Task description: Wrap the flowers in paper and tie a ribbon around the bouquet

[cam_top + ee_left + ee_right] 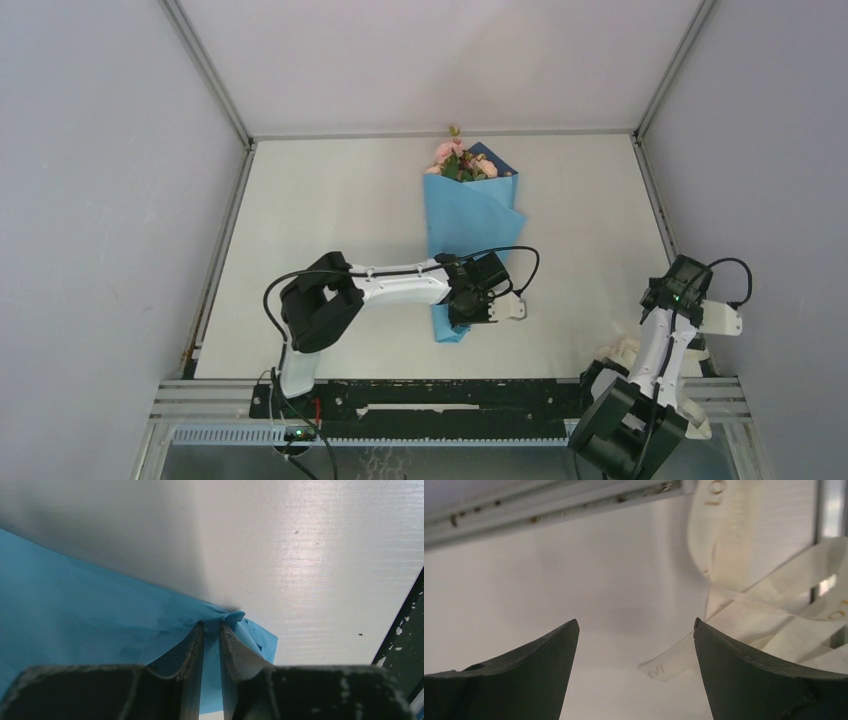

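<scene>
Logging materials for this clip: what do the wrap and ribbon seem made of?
The wrap looks like thin matte blue paper: sharp creases, crumpled end. The ribbon is likely woven cream fabric: soft folds, faint weave, printed letters.

text: ribbon (769,630) | faint gold letters, only fragments, no word readable

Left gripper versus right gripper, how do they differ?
The left gripper is pinched shut on the blue paper; the right gripper gapes open, holding nothing. The left gripper sits mid-table; the right gripper is by the ribbon, far right. Both are the same dark build.
</scene>
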Controlling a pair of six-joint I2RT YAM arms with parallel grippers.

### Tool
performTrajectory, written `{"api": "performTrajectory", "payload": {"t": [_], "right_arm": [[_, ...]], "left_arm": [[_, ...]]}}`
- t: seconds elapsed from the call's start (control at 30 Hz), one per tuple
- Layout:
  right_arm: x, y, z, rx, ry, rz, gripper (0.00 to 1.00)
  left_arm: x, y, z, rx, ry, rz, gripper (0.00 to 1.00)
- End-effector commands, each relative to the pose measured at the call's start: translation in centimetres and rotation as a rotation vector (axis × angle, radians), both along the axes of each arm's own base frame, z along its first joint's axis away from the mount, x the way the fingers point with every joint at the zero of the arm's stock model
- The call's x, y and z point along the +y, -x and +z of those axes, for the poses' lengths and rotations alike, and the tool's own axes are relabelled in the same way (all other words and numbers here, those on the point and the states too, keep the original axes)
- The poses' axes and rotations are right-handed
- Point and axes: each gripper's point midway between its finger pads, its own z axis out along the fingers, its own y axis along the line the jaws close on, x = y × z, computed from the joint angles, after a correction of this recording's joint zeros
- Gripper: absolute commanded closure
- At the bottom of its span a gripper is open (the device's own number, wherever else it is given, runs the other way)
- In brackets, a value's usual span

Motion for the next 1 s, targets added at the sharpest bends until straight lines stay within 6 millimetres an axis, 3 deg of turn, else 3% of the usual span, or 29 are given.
{"api": "performTrajectory", "payload": {"t": [0.0,0.1,0.27,0.77,0.97], "right_arm": [[-1.9,2.6,0.8,-0.048,0.041,-0.280,0.07],[-1.8,3.5,0.0,-0.055,0.025,-0.333,0.09],[1.4,2.5,-2.5,-0.099,-0.163,-0.325,0.13],[6.3,1.9,-3.3,-0.032,-0.354,-0.231,0.07],[5.4,1.4,-4.7,0.006,-0.357,-0.250,0.13]], "left_arm": [[1.3,0.7,-2.1,0.055,-0.073,0.019,0.76],[1.3,0.7,-2.1,0.055,-0.071,0.019,0.76],[1.3,0.7,-2.1,0.058,-0.071,0.021,0.76],[1.3,0.7,-2.2,0.080,-0.074,0.030,0.76],[1.2,0.6,-2.2,0.086,-0.072,0.033,0.76]]}}
